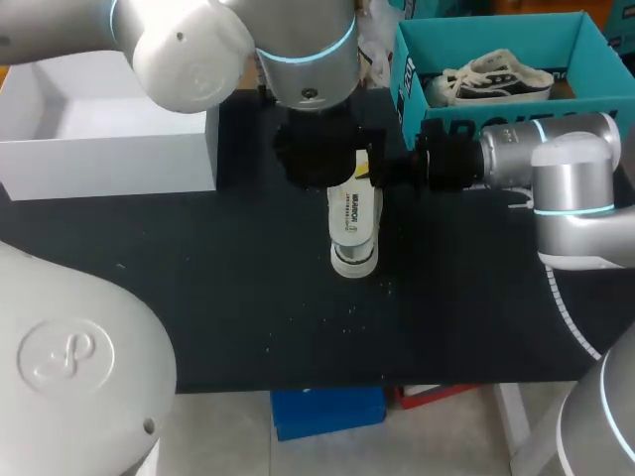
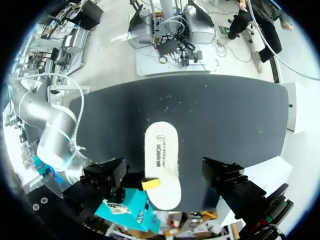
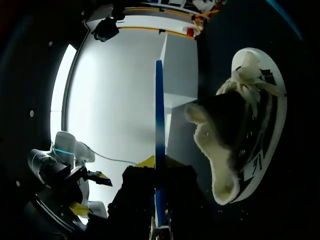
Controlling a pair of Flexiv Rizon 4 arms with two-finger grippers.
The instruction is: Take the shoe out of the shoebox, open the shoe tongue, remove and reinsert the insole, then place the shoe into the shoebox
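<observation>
Two arms (image 1: pixel 189 50), one insole (image 1: pixel 354 213), two shoes (image 1: pixel 496 77), one teal shoebox (image 1: pixel 496 35)

A white box (image 1: pixel 109 149) blocks the counter's (image 1: pixel 198 297) back left, the shoebox (image 1: pixel 496 35) the back right. The front strip lies open.

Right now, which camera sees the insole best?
The left wrist view: it looks straight down on the insole, showing nearly its whole white top. The head view shows it too, its far end covered. The right wrist view catches only its thin blue edge, pinched in the right tool.
</observation>
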